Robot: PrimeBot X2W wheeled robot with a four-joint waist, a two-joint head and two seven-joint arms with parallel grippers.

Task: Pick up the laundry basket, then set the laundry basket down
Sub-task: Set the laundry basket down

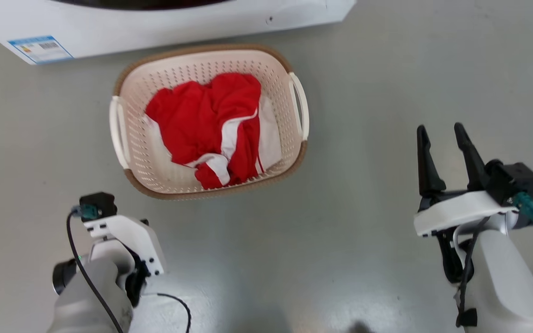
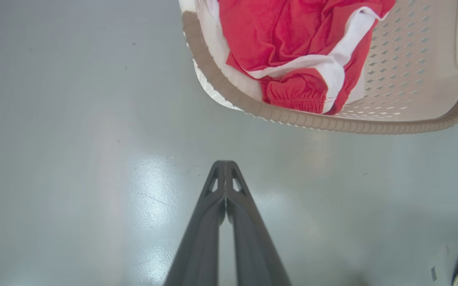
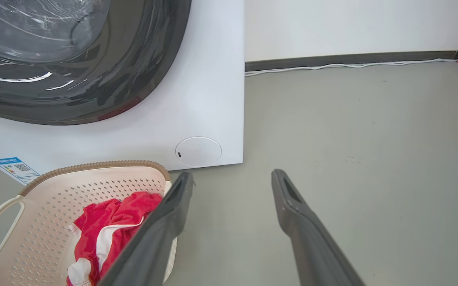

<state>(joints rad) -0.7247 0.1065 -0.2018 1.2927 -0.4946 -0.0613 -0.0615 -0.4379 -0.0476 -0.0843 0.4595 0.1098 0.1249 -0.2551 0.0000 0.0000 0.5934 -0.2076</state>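
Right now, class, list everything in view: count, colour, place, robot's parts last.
floor: one, grey, under everything
washer: one, white, dark door, on floor
label: one, blue-white, washer's lower corner
basket: one, cream with brown rim, on floor before washer
clothes: one heap, red and white, in basket
cable: one, white, along the wall's foot
left gripper: one, dark fingers shut, over floor near basket
right gripper: one, dark fingers open, right of basket

I see the cream plastic laundry basket (image 1: 139,143) mid-frame on the grey floor (image 1: 340,240), red cloth (image 1: 201,115) inside, white washing machine (image 1: 155,23) above.
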